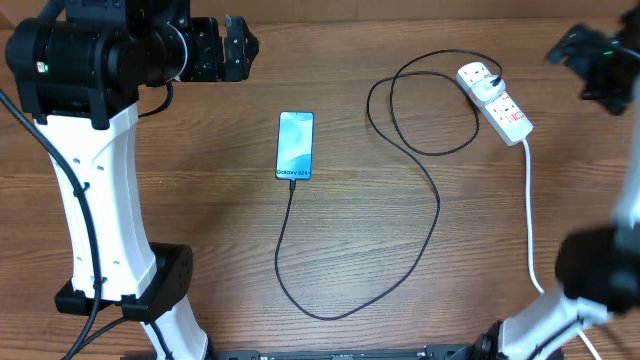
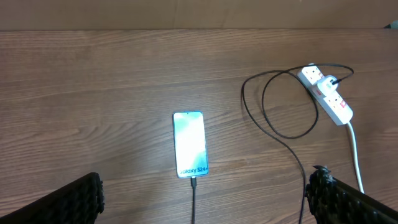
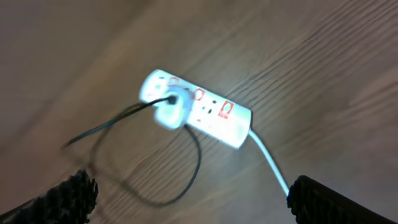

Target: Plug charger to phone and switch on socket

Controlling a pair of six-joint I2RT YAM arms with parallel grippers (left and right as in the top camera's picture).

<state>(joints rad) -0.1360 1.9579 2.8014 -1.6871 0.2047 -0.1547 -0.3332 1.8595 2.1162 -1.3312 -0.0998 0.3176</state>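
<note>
The phone point(image 1: 295, 146) lies flat mid-table with its light-blue screen lit; it also shows in the left wrist view point(image 2: 190, 144). The charger's black cable point(image 1: 436, 215) runs from the phone's bottom edge, where its connector point(image 2: 193, 182) sits in the port, loops round, and ends at the white plug point(image 1: 478, 76) seated in the socket point(image 1: 503, 108). The right wrist view shows the socket point(image 3: 211, 115) with the plug point(image 3: 171, 113), blurred. My left gripper point(image 2: 202, 202) is open, high above the table. My right gripper point(image 3: 189, 199) is open above the socket, touching nothing.
The socket's thick white lead point(image 1: 529, 215) runs down the right side toward the front edge. My left arm's white base point(image 1: 110, 280) stands at the front left, the right arm's base point(image 1: 590, 275) at the front right. The table is bare brown wood.
</note>
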